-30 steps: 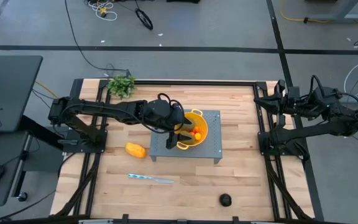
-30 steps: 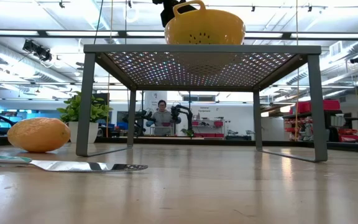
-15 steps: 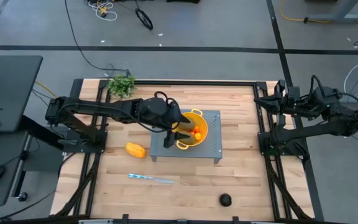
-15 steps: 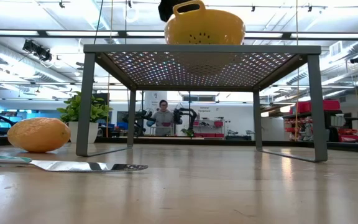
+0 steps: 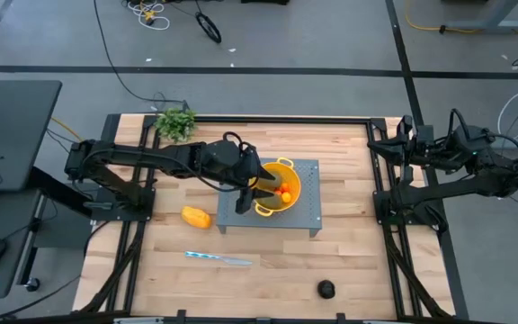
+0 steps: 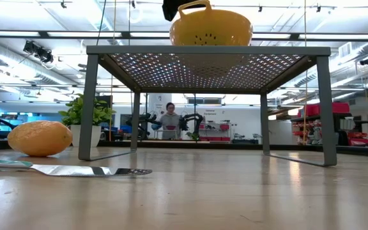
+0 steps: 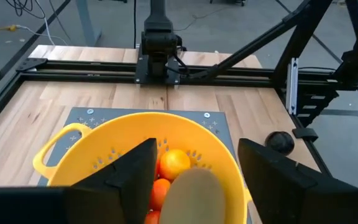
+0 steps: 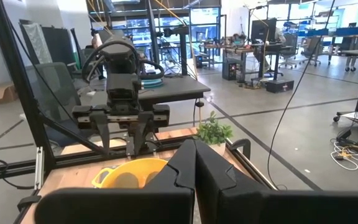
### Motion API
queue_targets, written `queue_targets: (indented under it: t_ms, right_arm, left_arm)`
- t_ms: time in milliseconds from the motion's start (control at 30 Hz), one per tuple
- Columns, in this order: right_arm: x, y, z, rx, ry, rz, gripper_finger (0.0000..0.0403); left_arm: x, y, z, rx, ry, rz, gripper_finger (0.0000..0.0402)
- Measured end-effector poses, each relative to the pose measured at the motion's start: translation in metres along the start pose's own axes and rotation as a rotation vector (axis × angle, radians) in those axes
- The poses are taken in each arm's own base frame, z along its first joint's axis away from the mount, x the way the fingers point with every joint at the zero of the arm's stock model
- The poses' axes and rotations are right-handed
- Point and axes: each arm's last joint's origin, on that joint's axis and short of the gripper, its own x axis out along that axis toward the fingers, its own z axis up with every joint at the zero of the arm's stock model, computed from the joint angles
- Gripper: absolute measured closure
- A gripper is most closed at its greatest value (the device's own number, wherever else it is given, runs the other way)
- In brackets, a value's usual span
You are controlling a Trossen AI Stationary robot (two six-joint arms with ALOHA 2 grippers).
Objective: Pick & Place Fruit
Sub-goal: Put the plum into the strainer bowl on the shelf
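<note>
**A:** Big picture first: the counter, with the grey stand at its middle and the colander on top. The left hand is over that colander, and it has just come up and drawn back a touch toward the left edge.

**B:** Fingers apart, nothing gripped yet. A green oval lies loose in the colander, right between the fingers. I'd call that the start of a grasp: the fingers are closing.

**A:** So that one's being grasped, by my read, and the arm isn't free for the next fruit. The right hand?

**B:** Clenched on nothing, parked at the right edge.

**A:** Let's count, biggest down. One stand, one colander.

**B:** One mango, on the counter just off the stand's left side, toward the front edge. That's not in yet.

**A:** One knife, nearer the front edge, and one leafy bunch at the far left corner. Neither is fruit.

**B:** Ovals: I see two, both in the colander.

**A:** One black fruit, alone near the front edge, well apart from everything.

**B:** And the orange balls: two clear in the colander beside the ovals, perhaps a third under the hand.

**A:** So two pieces left out on the counter: mango and black one.
</note>
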Motion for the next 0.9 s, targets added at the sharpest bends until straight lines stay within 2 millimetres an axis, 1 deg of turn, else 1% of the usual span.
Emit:
queue_targets:
  t_ms: [567, 900]
  right_arm:
    - [0.0, 0.0, 0.0, 0.0, 0.0, 0.0, 0.04]
    - [0.0, 0.0, 0.0, 0.0, 0.0, 0.0, 0.04]
  left_arm:
    - [0.0, 0.0001, 0.0, 0.002, 0.0, 0.0, 0.0277]
    - [0.0001, 0.0003, 0.0, 0.001, 0.0, 0.001, 0.0321]
